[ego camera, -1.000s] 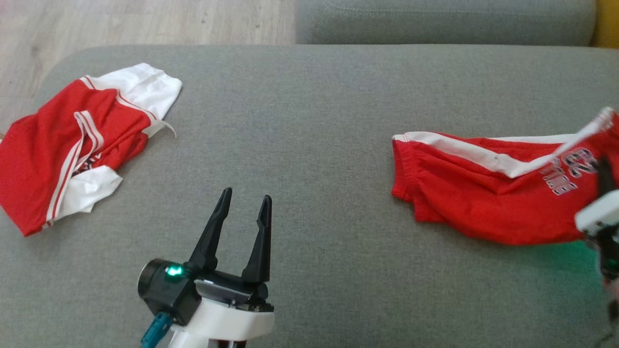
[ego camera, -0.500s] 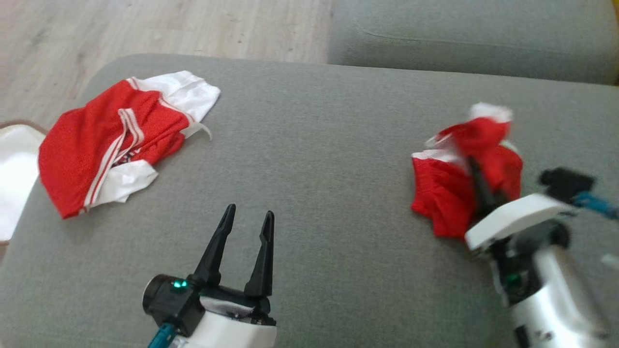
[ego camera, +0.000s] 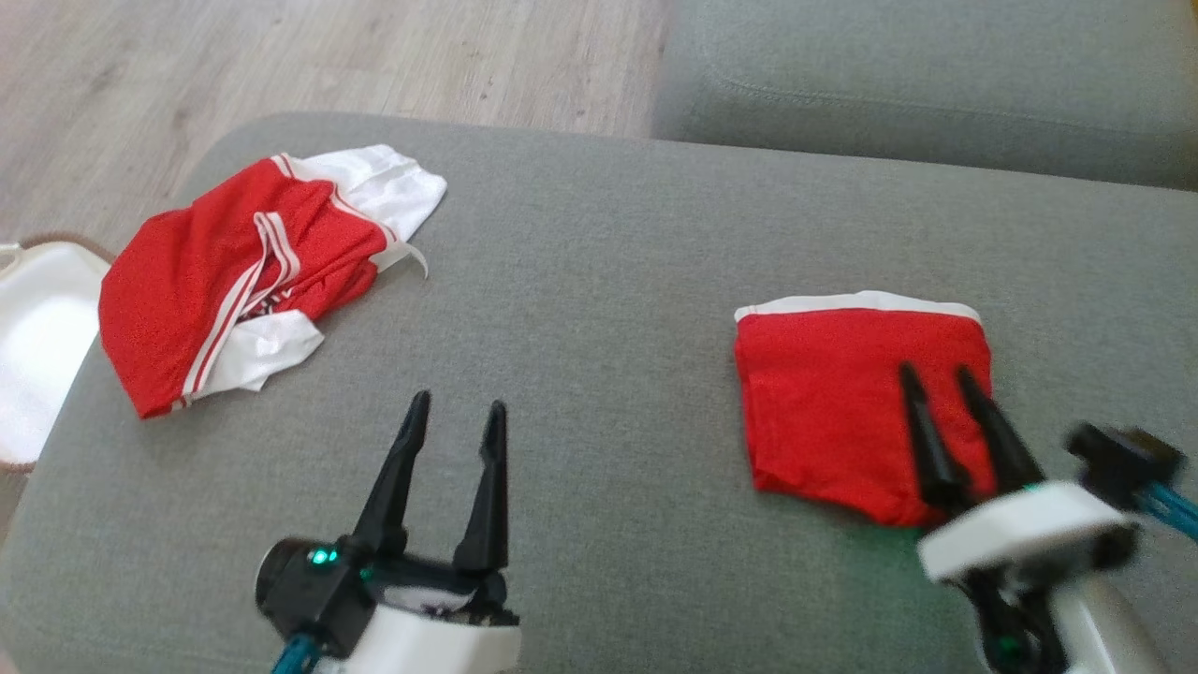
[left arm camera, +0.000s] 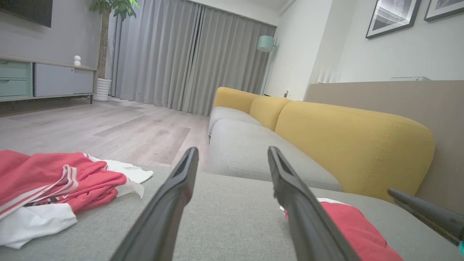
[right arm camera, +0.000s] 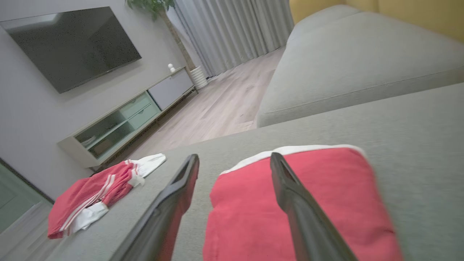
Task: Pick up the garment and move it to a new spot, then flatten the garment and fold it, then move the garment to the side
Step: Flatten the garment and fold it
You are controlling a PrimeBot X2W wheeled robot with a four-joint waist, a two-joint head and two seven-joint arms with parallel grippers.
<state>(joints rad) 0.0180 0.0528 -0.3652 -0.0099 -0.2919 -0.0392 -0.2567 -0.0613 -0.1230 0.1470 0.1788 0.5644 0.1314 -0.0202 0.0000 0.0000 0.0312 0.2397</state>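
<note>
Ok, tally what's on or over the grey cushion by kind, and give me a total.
Garments: 2 (folded garment, crumpled garment)
Grippers: 2 (left gripper, right gripper), both open
Total: 4

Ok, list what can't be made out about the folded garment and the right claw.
- The folded garment: inner layers hidden by its own top layer, all views; near corner behind the right claw, head view.
- Whether the claw touches the cloth: cannot tell, head or right wrist view.
- A white object: cut off by head view's left edge.
</note>
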